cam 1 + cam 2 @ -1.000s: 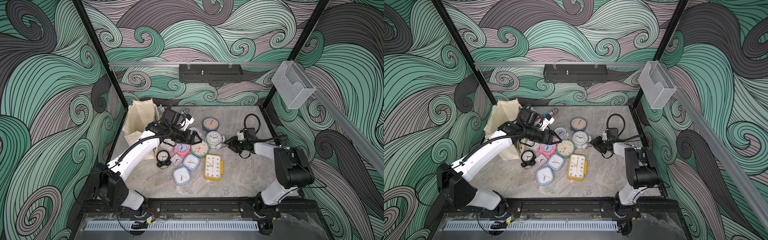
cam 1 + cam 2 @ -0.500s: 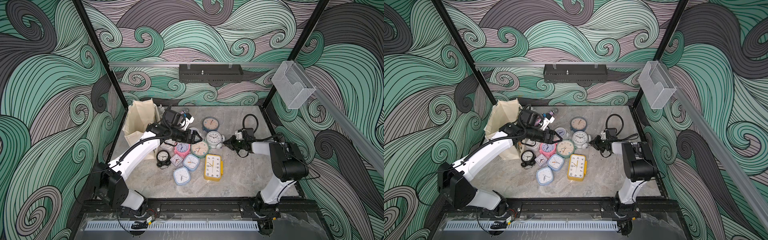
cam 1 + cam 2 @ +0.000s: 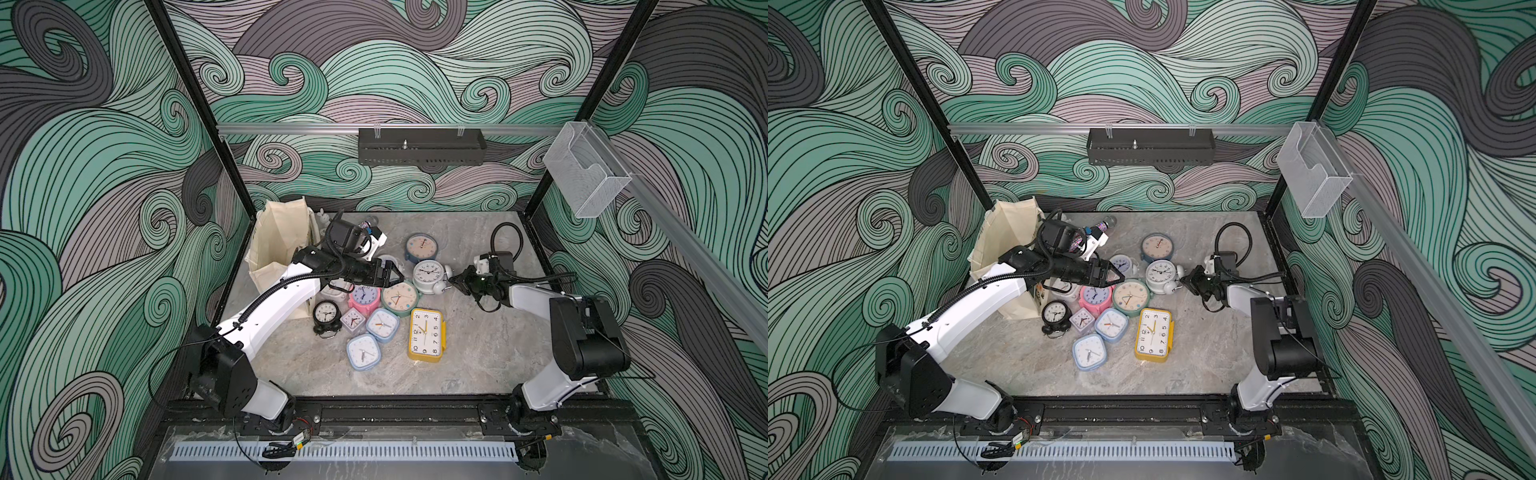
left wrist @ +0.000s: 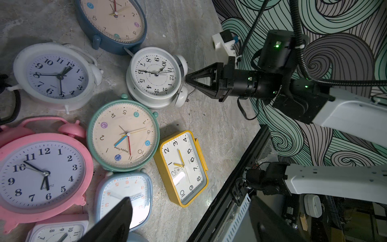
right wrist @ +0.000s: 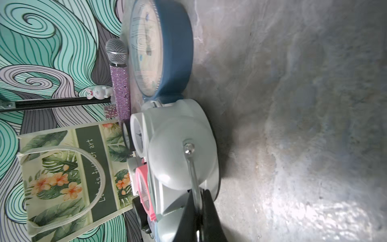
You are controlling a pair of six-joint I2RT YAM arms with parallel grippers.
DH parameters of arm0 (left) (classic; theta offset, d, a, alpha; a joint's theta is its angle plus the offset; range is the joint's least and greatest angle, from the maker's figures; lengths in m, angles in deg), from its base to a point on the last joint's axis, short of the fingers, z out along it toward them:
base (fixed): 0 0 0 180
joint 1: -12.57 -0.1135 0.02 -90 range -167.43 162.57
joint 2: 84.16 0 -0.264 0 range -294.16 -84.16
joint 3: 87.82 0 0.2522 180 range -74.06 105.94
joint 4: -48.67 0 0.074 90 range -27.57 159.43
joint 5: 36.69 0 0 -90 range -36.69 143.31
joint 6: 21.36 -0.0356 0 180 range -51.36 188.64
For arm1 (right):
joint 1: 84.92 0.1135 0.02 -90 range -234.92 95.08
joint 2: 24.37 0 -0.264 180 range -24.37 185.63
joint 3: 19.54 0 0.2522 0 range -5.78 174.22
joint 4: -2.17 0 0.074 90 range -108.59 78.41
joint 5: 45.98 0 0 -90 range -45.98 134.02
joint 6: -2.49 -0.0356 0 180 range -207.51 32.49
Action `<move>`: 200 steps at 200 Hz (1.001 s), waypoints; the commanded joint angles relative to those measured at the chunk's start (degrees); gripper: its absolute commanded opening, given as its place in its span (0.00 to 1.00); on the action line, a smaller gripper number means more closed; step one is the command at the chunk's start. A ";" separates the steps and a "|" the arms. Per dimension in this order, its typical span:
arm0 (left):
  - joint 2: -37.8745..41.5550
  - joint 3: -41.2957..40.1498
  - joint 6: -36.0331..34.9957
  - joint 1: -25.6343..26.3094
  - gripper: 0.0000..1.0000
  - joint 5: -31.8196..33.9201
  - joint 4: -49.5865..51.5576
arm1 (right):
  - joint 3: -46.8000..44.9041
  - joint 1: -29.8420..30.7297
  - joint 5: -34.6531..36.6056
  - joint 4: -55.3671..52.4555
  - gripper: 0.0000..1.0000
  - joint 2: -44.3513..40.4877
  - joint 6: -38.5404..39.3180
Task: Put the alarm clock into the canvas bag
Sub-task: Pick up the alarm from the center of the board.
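R end effector [image 3: 453, 282] clamped on the wire handle [image 5: 193, 180] of the white twin-bell alarm clock [image 3: 428, 274]; canvas bag [image 3: 282, 241] sits off at 9–10 o'clock from it.

Taking 12 = back wall: the clock lies face-up on the table [image 3: 478, 353] at the R edge of the clock pile, bells & handle aimed at 3 o'clock, straight at the R arm. The bag stands at the L-back corner, w/ the other clocks between. L end effector [image 3: 395, 275] hangs over the pile, fingers apart, empty as far as I can tell, much nearer the bag. My guess: lift first, then carry toward 9–10; on that thin wire the clock may swing.
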 commanded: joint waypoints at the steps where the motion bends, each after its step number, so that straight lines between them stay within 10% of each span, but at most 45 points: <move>1: -0.79 -0.29 1.34 0.30 0.92 0.72 -1.54 | 2.95 -0.27 1.14 -5.55 0.00 -5.48 -1.57; 111: -5.28 -2.00 -3.01 8.21 0.98 9.42 -9.44 | 20.57 -0.32 1.84 -34.75 0.00 -16.46 -0.78; 200: -4.50 -16.09 -45.45 22.47 0.99 32.10 -45.34 | 24.65 -0.23 -4.29 -46.76 0.00 -22.44 0.55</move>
